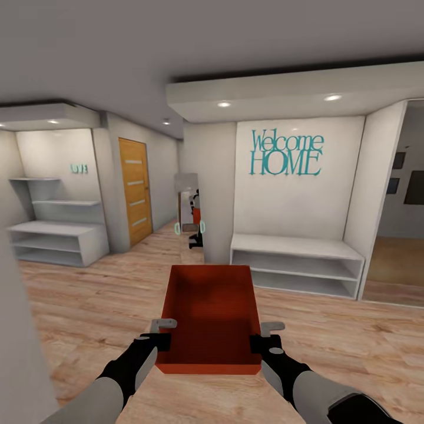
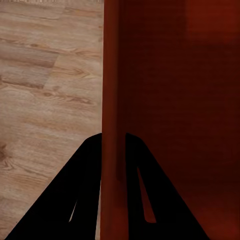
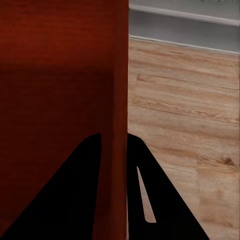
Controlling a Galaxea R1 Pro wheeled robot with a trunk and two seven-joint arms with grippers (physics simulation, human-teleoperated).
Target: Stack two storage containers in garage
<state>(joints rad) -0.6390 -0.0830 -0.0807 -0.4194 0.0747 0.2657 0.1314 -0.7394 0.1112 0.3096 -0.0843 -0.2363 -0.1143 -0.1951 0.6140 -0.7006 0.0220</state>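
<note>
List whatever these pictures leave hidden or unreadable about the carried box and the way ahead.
- Storage container: its underside, head view, hidden by its own walls.
- Small green wall sign: too small to read, head view.
- Hallway past the wooden door: blocked by the wall corner.
- Room at right: cut off by the picture edge.

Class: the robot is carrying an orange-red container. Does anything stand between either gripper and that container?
No. The left gripper and right gripper each straddle a side wall of the storage container, fingers on both faces of the wall, holding it above the wood floor.
</note>
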